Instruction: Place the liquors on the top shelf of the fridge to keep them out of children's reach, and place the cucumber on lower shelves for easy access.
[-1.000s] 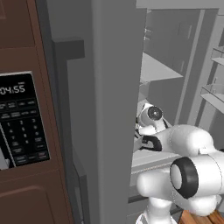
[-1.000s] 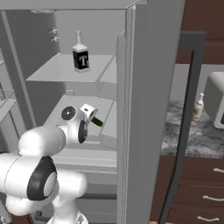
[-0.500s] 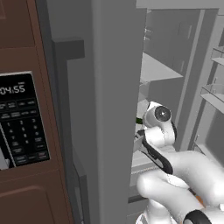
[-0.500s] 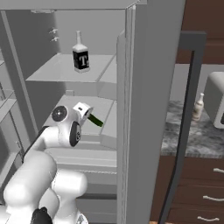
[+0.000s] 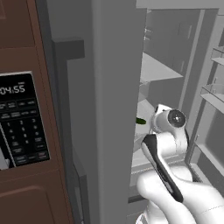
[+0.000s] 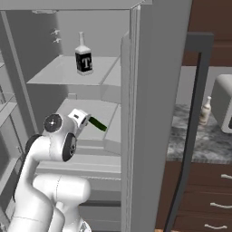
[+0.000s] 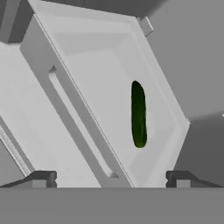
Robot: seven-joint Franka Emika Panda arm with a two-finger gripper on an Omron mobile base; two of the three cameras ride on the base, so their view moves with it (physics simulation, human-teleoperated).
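Gripper (image 7: 111, 177) spread wide, empty; smooth, slim dark-green cucumber (image 7: 138, 114) lies on the boxy pale-grey shelf (image 7: 94, 65).

A whitish long-necked bottle (image 6: 84, 60) stands on the top shelf (image 6: 54, 77); below, the cucumber (image 6: 97, 123) seems to lie flat.

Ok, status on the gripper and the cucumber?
Gripper open, empty. Cucumber lying on lower shelf. Whitish liquor on top shelf. Nothing in the way.

Dark brown cabinetry (image 5: 30, 39) frames a microwave keypad (image 5: 19, 124) (clock lit), and beyond, a speckled grey counter (image 6: 195, 136) tops brown drawers (image 6: 210, 199) with pale handles; even, flat light.
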